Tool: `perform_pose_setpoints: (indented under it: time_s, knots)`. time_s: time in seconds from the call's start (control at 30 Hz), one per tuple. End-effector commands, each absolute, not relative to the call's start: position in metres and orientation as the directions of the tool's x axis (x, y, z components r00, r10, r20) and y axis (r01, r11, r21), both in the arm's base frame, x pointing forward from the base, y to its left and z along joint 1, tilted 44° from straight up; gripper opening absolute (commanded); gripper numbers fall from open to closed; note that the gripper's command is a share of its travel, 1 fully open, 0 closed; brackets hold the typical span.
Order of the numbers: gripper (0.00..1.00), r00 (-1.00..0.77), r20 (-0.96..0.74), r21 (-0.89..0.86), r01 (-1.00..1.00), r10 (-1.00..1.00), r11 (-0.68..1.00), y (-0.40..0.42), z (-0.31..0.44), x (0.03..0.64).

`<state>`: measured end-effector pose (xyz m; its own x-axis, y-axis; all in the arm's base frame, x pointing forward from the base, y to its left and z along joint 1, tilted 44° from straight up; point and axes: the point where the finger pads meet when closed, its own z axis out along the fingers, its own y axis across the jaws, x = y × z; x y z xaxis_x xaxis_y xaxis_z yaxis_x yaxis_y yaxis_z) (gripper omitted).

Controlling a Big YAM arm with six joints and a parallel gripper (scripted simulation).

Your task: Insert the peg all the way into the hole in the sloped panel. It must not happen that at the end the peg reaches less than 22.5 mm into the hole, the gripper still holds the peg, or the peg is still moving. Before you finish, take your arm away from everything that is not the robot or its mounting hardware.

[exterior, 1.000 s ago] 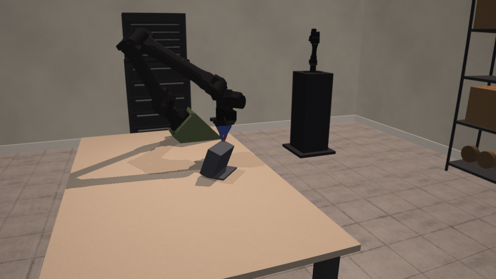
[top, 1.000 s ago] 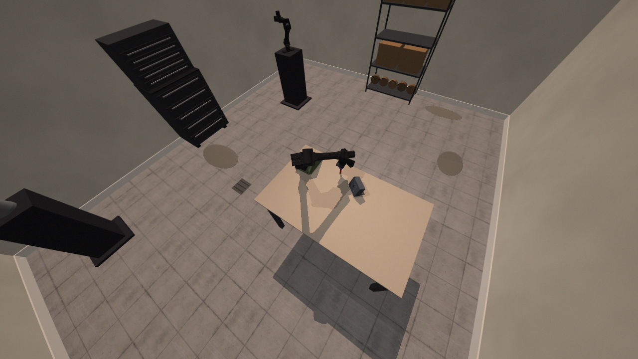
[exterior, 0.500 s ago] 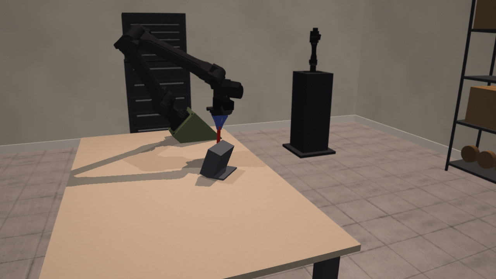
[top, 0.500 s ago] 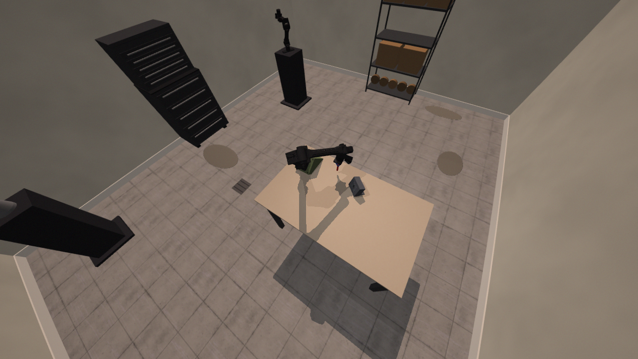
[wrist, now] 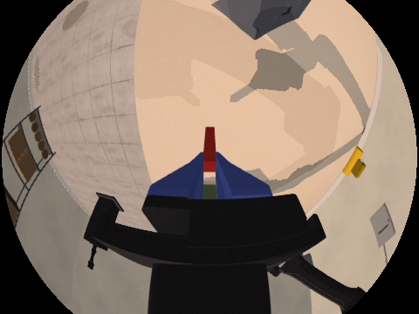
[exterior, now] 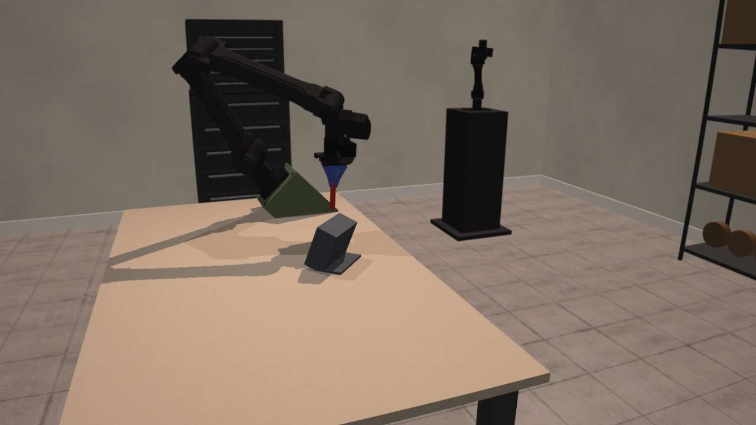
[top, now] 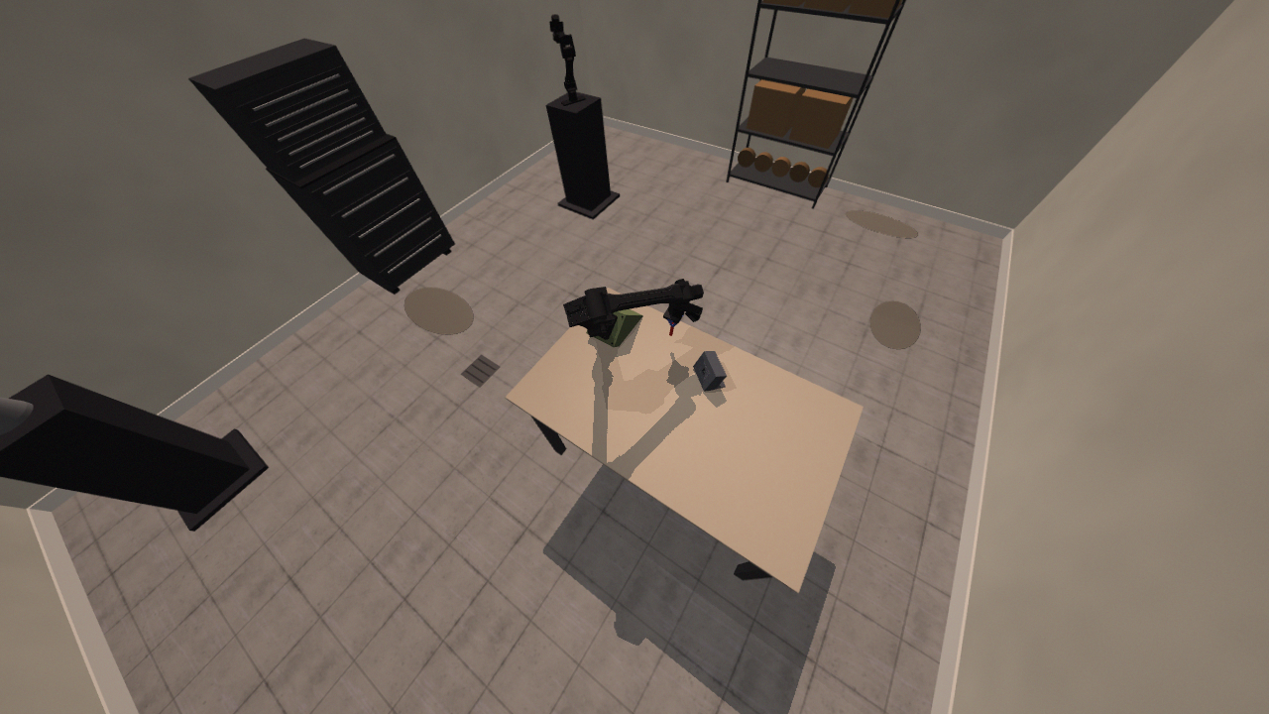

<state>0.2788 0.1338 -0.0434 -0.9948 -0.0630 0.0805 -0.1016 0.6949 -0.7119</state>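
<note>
My gripper (exterior: 333, 183) (top: 674, 321) (wrist: 209, 157) has blue fingers shut on a red peg (exterior: 332, 198) (wrist: 209, 148) (top: 670, 329). The peg hangs upright from the fingers, lifted above the table (exterior: 237, 338) near its far edge. The dark grey sloped panel (exterior: 330, 242) (top: 710, 370) (wrist: 268, 0) stands on its flat base on the table, a little in front of and below the peg. In the wrist view a small dark hole shows in its sloped face. The peg is apart from the panel.
The arm's green base block (exterior: 293, 196) (top: 618, 329) stands at the table's far edge, left of the gripper. A black pedestal (exterior: 473, 169), a drawer cabinet (exterior: 237, 105) and a shelf rack (exterior: 732, 131) stand on the floor around the table.
</note>
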Motion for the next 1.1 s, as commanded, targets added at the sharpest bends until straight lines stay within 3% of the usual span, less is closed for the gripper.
perform_pose_setpoints:
  time_s: [0.0, 1.07]
  knots:
    - [0.00, -0.995, 0.082, -0.698, -0.092, -0.049, 0.710, 0.127, -0.044, 0.279]
    - [0.00, -0.991, 0.057, -0.475, 0.079, 0.120, 0.876, 0.105, -0.044, 0.295]
